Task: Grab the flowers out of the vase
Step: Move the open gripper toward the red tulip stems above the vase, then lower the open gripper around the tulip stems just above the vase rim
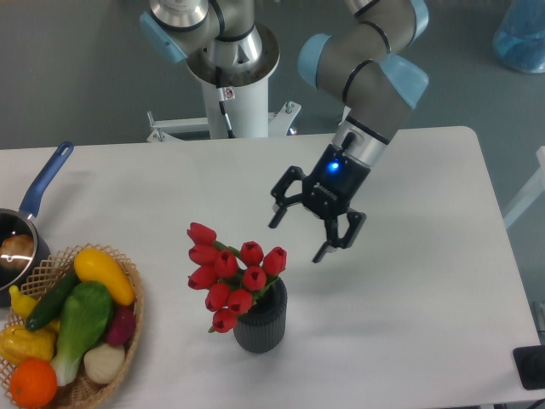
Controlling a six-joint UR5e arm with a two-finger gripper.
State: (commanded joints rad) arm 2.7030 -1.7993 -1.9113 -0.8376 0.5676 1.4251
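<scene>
Red tulip buds, the flowers [230, 275], are standing bunched in the vase [261, 319], a dark ribbed cylinder sitting just below the centre of the frame on the white table [426, 324]. The bunch is leaning out to the left, spreading wider than the vase mouth, with a few green leaves showing on its right side. The gripper [296, 239] is hanging above and to the right of the blooms, clear of them, its black fingers spread wide and holding nothing.

The approach looks to be the step in hand. Doing it well probably means coming down over the bunch, closing on the stems just above the rim instead of on the buds, then lifting straight up so the vase is not tipping or dragging along.

At the lower left of the frame a wicker basket [129, 335] is holding mixed vegetables and fruit [81, 319]: yellow, green, purple, pale and orange pieces. Above it, at the left edge, a blue-handled saucepan [38, 192] is holding something pale that is too cropped to identify.
</scene>
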